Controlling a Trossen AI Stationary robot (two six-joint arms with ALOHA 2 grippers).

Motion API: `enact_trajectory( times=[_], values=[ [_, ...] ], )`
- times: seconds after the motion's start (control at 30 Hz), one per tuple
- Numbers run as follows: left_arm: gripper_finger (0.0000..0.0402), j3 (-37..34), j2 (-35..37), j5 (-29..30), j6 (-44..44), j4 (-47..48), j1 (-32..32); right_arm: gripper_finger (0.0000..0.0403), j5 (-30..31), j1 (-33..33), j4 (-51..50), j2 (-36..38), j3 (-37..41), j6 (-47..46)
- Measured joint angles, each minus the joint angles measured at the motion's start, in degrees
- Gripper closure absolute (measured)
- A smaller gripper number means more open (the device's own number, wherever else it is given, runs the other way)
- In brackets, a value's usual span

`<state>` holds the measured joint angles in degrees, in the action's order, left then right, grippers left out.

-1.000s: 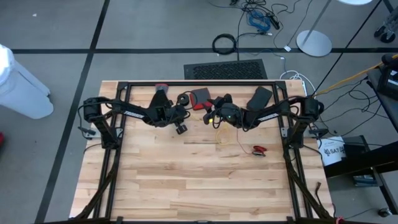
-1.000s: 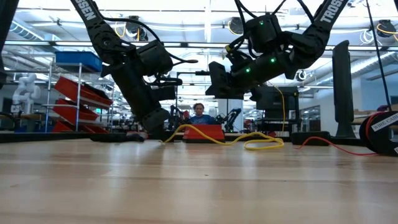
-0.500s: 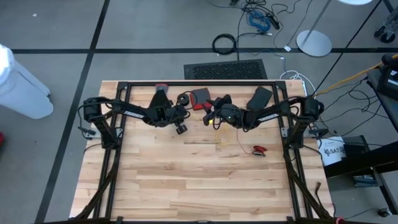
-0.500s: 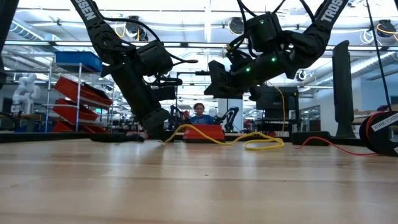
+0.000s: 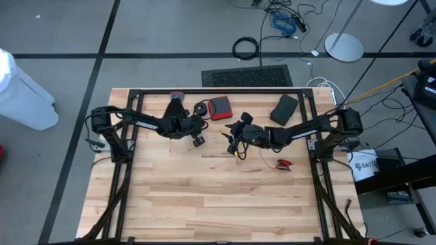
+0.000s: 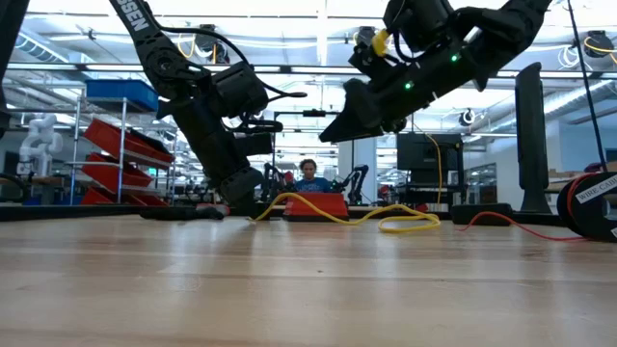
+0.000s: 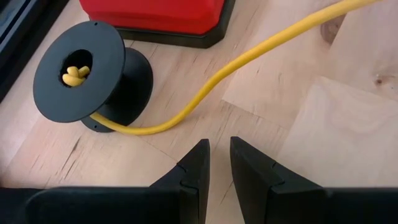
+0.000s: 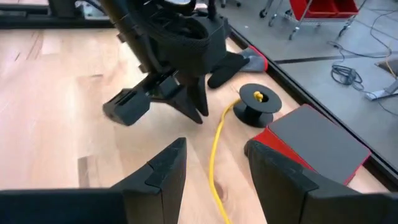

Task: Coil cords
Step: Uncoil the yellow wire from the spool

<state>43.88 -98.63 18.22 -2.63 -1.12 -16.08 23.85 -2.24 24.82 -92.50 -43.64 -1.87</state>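
Wooden table (image 5: 204, 197) seen from above, black frame (image 5: 218, 91) along its edges, grey floor around. Near half of table bare, plenty of free room; most items crowded at far edge. Left hand (image 5: 198, 141) low near far-left centre, fingers nearly together, nothing between them. Right hand (image 5: 231, 141) just beside it toward centre, fingers apart, gripping nothing. Yellow cord (image 5: 238, 151) only a short bit visible under right hand, rest hidden by arm. Red-tipped piece (image 5: 283, 164) lying alone on the right side. Black spool (image 5: 201, 108) beside red box (image 5: 219, 107) at far edge; dark flat case (image 5: 283, 108) further right. White bucket (image 5: 364, 165) off the table's right, partial lettering "SAT", cut off.

Low view: table surface wide and bare in front. Yellow cord (image 6: 366, 214) looping on table at the back, running toward left hand (image 6: 243, 200), which sits down at the table. Right hand (image 6: 333, 132) raised well above. "TROSSEN" partly readable on an arm. Red spool (image 6: 590, 202) at right edge, label partly readable, cut off. Person (image 6: 309, 175) far behind, small.

Left wrist view: narrow gap between fingers (image 7: 193, 171), empty. Yellow cord (image 7: 236, 68) running from black spool (image 7: 84, 78), knot in its hub, past red box (image 7: 161, 15); far end cut off.

Right wrist view: fingers (image 8: 158, 171) wide apart, empty. Yellow cord (image 8: 216, 155) between them on the table, leading to black spool (image 8: 256, 106); left hand (image 8: 189, 111) close behind.
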Motion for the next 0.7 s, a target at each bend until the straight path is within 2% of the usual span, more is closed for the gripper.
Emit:
enact_trajectory(
  times=[0.07, 0.23, 0.5, 0.7],
  values=[
    [0.033, 0.0, 0.0, 0.0, 0.02, 0.05, -0.02, 0.0243, -0.97, 0.24, -1.24, 0.74, 0.0, -0.26],
    [0.033, 0.0, 0.0, 0.02, 0.02, 0.04, 0.0, 0.0243, -12.57, -2.56, 0.46, -1.08, -0.02, -4.69],
    [0.033, 0.0, 0.01, 0.01, 0.02, 0.04, 0.0, 0.0243, -13.59, -7.99, 5.41, -9.56, -0.26, -7.55],
    [0.033, 0.0, 0.01, 0.02, 0.02, 0.03, -0.02, 0.0243, -19.32, -10.24, 3.11, -16.1, -8.49, -7.94]
  ],
)
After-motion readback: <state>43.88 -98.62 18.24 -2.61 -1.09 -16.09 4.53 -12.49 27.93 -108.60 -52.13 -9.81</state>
